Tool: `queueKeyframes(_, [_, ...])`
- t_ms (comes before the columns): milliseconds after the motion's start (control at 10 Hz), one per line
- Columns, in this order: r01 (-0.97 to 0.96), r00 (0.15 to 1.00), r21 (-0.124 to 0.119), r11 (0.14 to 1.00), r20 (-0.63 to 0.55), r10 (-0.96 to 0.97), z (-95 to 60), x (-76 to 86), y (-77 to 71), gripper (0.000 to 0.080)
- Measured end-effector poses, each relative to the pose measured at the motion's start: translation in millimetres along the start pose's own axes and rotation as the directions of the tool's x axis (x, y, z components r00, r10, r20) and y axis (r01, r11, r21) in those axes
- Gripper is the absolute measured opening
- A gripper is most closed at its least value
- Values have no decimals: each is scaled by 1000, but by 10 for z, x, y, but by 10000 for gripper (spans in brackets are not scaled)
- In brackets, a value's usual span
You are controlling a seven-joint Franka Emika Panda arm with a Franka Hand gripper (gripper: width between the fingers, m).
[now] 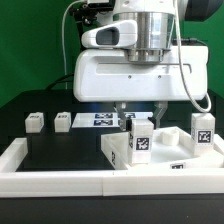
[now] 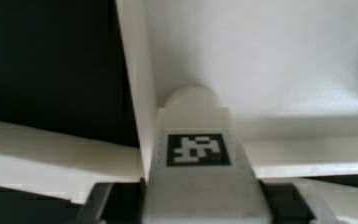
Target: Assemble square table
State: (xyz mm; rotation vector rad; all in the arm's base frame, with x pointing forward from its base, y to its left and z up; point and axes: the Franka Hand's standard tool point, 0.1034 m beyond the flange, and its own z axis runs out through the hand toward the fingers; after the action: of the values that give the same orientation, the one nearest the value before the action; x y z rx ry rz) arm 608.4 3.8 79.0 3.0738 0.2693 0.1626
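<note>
**A:** What lies nearest in the exterior view?

**B:** The long white rim (image 1: 60, 185) that borders the black work surface (image 1: 70, 150). Just behind it, toward the exterior view's right, the large white plastic square slab (image 1: 118, 152) lies flat.

**A:** And where is the arm working?

**B:** The two-finger gripper (image 1: 140, 115) hangs straight down over the part of the slab toward the exterior view's left. Under it a small white plastic leg block (image 1: 141, 142) stands upright, its black-and-white tag facing the camera.

**A:** Is it gripped?

**B:** In the wrist view the dark fingers (image 2: 119, 205) sit tight against both sides of the block's upper end, with no gap showing. They are pinching it. The block tapers away below them over the white slab.

**A:** Does its foot touch the slab?

**B:** I cannot tell.

**A:** What is farther back?

**B:** A second leg block (image 1: 203, 130), also tagged and upright, stands at the slab's end toward the exterior view's right, well apart from the pinched one. At the exterior view's left, on the black surface, the outer leg block (image 1: 35, 122) and the inner leg block (image 1: 63, 121) sit near each other without touching. Just beyond the inner one lies the marker board (image 1: 100, 118), and the bulky white arm (image 1: 140, 70) rises behind.
</note>
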Motion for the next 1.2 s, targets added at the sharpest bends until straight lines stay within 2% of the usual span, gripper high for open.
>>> queueKeyframes(300, [-94, 996, 1, 996, 0, 94, 1, 0, -3, 293])
queueKeyframes(600, [-417, 909, 8, 909, -10, 417, 7, -1, -9, 294])
queueKeyframes(1000, [-756, 654, 20, 654, 0, 757, 12, -3, -44, 294])
queueKeyframes(1200, [-889, 458, 29, 458, 11, 889, 13, 4, -73, 294])
